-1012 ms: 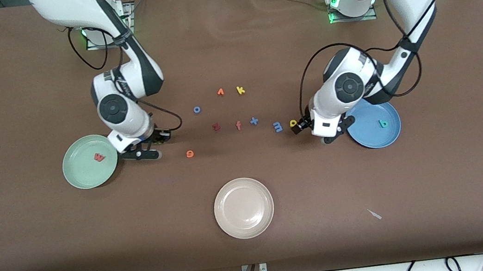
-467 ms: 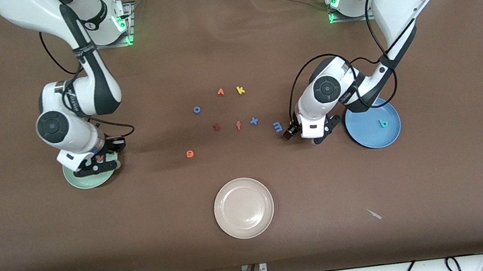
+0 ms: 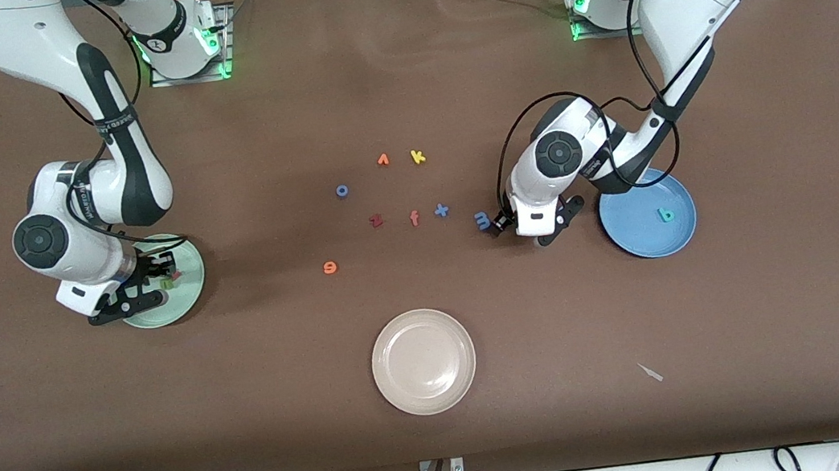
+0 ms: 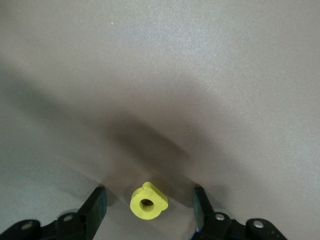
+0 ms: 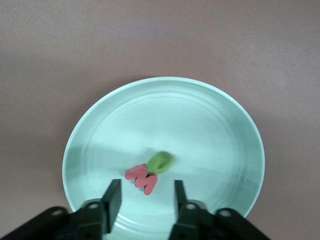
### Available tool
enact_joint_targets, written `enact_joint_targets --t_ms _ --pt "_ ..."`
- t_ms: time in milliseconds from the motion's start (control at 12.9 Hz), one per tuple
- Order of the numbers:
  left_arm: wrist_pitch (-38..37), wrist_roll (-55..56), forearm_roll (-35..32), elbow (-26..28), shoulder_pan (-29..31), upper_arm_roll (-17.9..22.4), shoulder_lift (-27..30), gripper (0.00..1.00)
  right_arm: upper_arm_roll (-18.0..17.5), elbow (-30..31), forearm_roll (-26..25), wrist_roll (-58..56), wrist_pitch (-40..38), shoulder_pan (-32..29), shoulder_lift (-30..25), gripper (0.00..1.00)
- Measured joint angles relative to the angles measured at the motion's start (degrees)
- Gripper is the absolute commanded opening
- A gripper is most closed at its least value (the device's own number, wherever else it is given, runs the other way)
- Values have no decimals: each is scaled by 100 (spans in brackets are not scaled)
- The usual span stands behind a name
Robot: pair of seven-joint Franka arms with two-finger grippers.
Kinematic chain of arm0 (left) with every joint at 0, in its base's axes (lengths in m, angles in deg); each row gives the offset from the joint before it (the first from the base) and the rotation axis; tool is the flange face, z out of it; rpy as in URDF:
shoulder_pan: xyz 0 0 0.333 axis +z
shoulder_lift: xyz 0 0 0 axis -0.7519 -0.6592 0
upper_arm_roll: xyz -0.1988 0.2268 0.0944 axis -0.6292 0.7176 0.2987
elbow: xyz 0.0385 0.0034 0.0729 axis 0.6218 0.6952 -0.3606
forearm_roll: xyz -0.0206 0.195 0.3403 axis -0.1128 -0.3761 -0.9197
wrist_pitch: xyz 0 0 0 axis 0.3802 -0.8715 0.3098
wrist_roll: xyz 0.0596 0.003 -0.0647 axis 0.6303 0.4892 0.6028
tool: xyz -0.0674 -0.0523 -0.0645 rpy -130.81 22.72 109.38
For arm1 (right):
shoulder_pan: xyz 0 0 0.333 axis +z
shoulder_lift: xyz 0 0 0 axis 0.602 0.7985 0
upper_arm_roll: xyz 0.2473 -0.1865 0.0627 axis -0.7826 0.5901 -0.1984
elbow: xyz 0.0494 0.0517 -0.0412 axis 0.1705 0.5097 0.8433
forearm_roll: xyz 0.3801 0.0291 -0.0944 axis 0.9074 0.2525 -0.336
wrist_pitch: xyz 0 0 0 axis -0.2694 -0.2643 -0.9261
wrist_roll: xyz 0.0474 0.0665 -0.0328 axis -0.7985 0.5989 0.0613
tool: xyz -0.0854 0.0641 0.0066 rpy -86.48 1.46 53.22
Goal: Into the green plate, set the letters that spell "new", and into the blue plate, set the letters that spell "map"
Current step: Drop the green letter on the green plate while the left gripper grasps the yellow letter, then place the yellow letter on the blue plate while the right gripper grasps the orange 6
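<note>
Brown table sheet is carrying both jobs. Right gripper (image 5: 144,202) is hanging with parted fingers over the pale mint-green round plate (image 5: 215,125), where the small green foam "n" (image 5: 160,161) is lying against the salmon-red foam "w" (image 5: 142,178), apparently just dropped. Left gripper (image 4: 148,210), fingers spread wide, is straddling the small yellow foam "a" (image 4: 148,202) beside the medium-blue round plate (image 3: 634,235), seemingly lining up a pinch.

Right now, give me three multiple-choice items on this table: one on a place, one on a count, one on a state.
1. Where does the yellow "a" lie?
A. on the bare table between the left gripper's open fingers
B. in the blue plate
C. in the cream-white plate

2. How many letters lie in the green plate?
A. none
B. two
C. four

3. What is in the cream-white plate?
A. nothing
B. a blue letter
C. a gripper

Answers: 1 A, the left wrist view shows it on brown table; 2 B, the salmon-red "w" and the green "n" lie under the open right gripper; 3 A, the front view shows it bare.
</note>
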Motion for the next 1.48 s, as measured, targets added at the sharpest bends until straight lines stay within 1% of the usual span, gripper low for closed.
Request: enact_joint_targets --t_ms 156,311,467,622,778,934,1245,1401,1478 --pt "-2 31 0 1 -20 0 4 65 -72 -75 19 166 -8 94 -3 100" --pt "-3 54 0 2 -23 -11 13 51 -225 -214 22 730 -114 236 -11 100" --pt "-13 66 -1 2 -34 -16 21 39 -490 -445 29 1476 -296 345 -21 100" --pt "-13 74 -1 3 -37 -30 31 26 -829 -617 98 2327 -335 366 -17 100" --pt "-20 74 -1 4 -37 -31 39 24 -1113 -795 438 2847 -334 372 83 100" --pt "-26 74 -1 6 -38 -33 48 23 -1286 -1053 638 3177 -333 375 295 100" --pt "-171 54 -1 -8 -27 -41 102 22 -1572 -1544 679 4046 -105 441 813 100" --pt "-438 -60 -1 -36 50 -56 233 22 -1596 -1757 679 4472 -29 601 1082 100" --pt "-651 -163 -1 -51 162 -132 338 22 -1598 -1874 679 4656 -11 668 1214 100"
